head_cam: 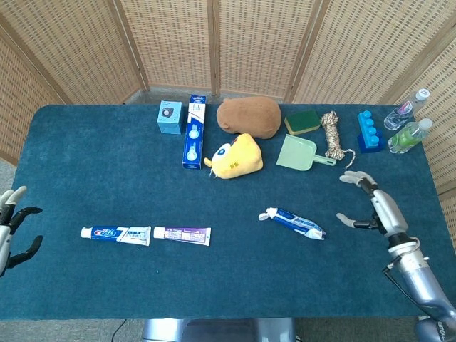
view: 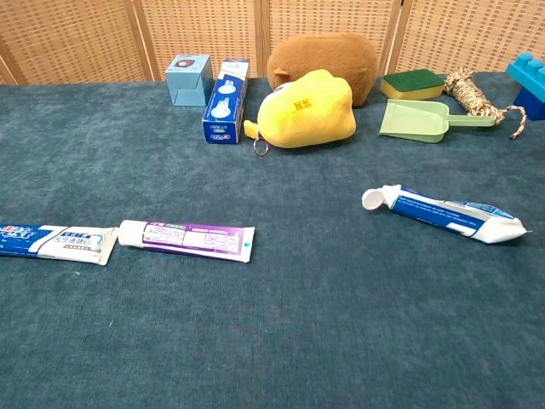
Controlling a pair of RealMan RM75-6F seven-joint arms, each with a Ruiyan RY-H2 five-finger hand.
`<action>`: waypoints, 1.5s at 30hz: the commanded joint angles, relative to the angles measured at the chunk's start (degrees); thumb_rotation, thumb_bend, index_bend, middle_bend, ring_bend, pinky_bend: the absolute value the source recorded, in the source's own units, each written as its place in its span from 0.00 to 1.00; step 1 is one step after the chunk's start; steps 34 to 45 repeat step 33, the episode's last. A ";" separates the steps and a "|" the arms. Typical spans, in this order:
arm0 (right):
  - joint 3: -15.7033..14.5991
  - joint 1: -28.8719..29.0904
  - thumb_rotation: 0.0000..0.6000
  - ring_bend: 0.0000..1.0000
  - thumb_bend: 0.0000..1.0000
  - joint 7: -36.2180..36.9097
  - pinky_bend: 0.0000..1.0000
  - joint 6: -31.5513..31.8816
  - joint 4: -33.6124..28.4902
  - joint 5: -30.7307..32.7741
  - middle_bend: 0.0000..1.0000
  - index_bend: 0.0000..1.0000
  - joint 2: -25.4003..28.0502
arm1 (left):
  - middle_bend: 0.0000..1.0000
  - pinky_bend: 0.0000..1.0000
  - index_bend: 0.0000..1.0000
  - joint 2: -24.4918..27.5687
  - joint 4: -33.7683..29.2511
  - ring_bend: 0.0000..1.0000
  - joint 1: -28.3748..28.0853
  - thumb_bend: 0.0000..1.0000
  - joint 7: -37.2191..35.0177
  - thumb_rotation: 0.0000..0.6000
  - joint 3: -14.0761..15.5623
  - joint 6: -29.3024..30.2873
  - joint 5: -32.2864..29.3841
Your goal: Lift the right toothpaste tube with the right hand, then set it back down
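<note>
The right toothpaste tube (head_cam: pixel 293 222) (view: pixel 443 213), white and blue with a white cap at its left end, lies flat on the blue table cloth. My right hand (head_cam: pixel 374 204) hovers to the right of it, fingers spread, holding nothing, well apart from the tube. It shows only in the head view. My left hand (head_cam: pixel 10 231) sits at the far left edge of the head view, fingers apart and empty. Two other tubes lie at the left: a blue-white one (head_cam: pixel 116 234) (view: pixel 55 242) and a purple-white one (head_cam: pixel 182 234) (view: pixel 186 238).
Along the back stand a light-blue box (head_cam: pixel 169 117), a toothpaste carton (head_cam: pixel 193 131), a brown plush (head_cam: pixel 248 116), a yellow plush (head_cam: pixel 236 157), a sponge (head_cam: pixel 303 121), a green dustpan (head_cam: pixel 301 153), a rope coil (head_cam: pixel 331 135), a blue block (head_cam: pixel 370 131) and two bottles (head_cam: pixel 409 125).
</note>
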 commanded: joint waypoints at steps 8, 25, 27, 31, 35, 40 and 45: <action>-1.23 -8.97 1.00 0.08 0.27 -37.46 0.19 15.56 -1.43 -1.81 0.20 0.30 -2.01 | 0.09 0.06 0.28 -1.38 2.02 0.00 3.17 0.32 1.81 1.00 0.17 -0.04 -2.48; -1.85 -13.62 1.00 0.09 0.26 -44.34 0.19 17.24 -7.34 -3.68 0.22 0.31 0.25 | 0.08 0.05 0.23 -1.48 1.66 0.00 5.13 0.32 1.41 1.00 -0.55 0.06 -0.43; -1.73 -13.86 1.00 0.09 0.26 -43.26 0.19 16.94 -7.11 -3.83 0.22 0.31 0.12 | 0.08 0.05 0.23 -1.28 1.29 0.00 5.24 0.32 1.82 1.00 -0.77 0.33 -0.05; -1.48 -14.28 1.00 0.09 0.25 -41.93 0.19 16.61 -6.77 -4.19 0.22 0.31 -0.12 | 0.08 0.05 0.22 -1.17 0.97 0.00 5.40 0.32 1.95 1.00 -1.11 0.28 0.21; -1.27 -14.47 1.00 0.09 0.26 -41.65 0.19 16.51 -6.71 -4.30 0.22 0.31 -0.11 | 0.08 0.05 0.22 -1.16 0.91 0.00 5.42 0.32 2.16 1.00 -1.20 -0.03 0.19; -1.27 -14.47 1.00 0.09 0.26 -41.65 0.19 16.51 -6.71 -4.30 0.22 0.31 -0.11 | 0.08 0.05 0.22 -1.16 0.91 0.00 5.42 0.32 2.16 1.00 -1.20 -0.03 0.19; -1.27 -14.47 1.00 0.09 0.26 -41.65 0.19 16.51 -6.71 -4.30 0.22 0.31 -0.11 | 0.08 0.05 0.22 -1.16 0.91 0.00 5.42 0.32 2.16 1.00 -1.20 -0.03 0.19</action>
